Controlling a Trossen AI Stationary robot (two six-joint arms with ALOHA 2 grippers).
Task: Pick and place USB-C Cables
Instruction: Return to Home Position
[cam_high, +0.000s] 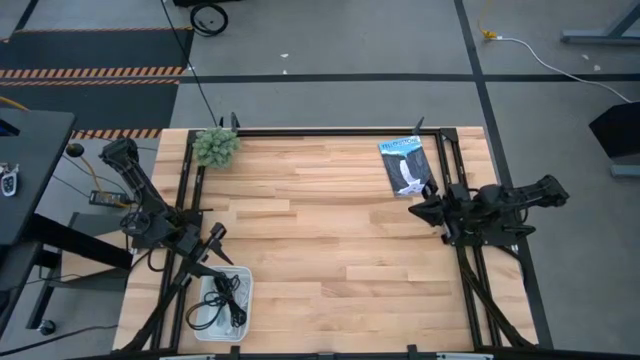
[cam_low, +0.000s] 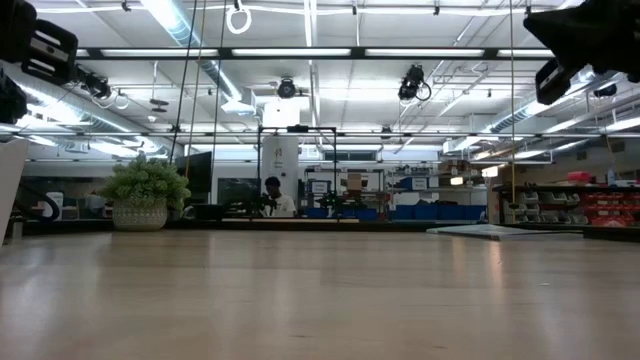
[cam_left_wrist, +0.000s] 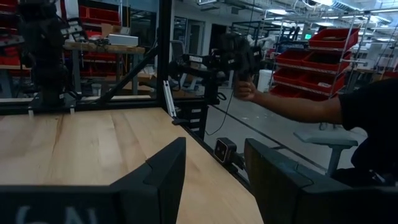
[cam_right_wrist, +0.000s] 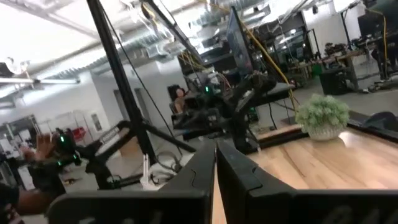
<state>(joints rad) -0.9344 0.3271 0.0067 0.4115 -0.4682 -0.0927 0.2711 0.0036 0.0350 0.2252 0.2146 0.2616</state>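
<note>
**High view.** Pale wooden plank table (cam_high: 330, 240) is carrying few things.
- White rectangular plastic bin (cam_high: 247, 295) is sitting at the near left corner.
- Thin coiled USB-C cables (cam_high: 228, 298) are lying inside the bin. The black loops are showing plainly. The lighter ones I cannot pick out against the white floor.
- Left gripper (cam_high: 218, 248) is hanging just beside the bin's far rim, near the table's left edge.
- Right gripper (cam_high: 425, 207) is sitting at the right edge and pointing inward. It is near the blue-and-white flat packet (cam_high: 404, 165), not touching it.
- Small bushy green plant in a pale pot (cam_high: 215, 147) is standing at the far left corner.

**Low view.** The plant is standing upright on the left and the packet is lying flat on the right. Bare wood is running between them. Dark arm parts are showing in both upper corners. A person (cam_low: 272, 195) is sitting far back in the room.

**Left wrist view.** The two dark fingers (cam_left_wrist: 165, 177) are standing well apart over the wood, with nothing between them. Beyond the table edge a person's hand (cam_left_wrist: 244, 92) is gripping a dark handle. A dark sleeve (cam_left_wrist: 373, 118) is filling the side of the picture.

**Right wrist view.** The fingers (cam_right_wrist: 199, 180) are pressing together and holding nothing. The plant is showing beyond them on the table. A blurred hand (cam_right_wrist: 43, 146) is showing off the table.
</note>
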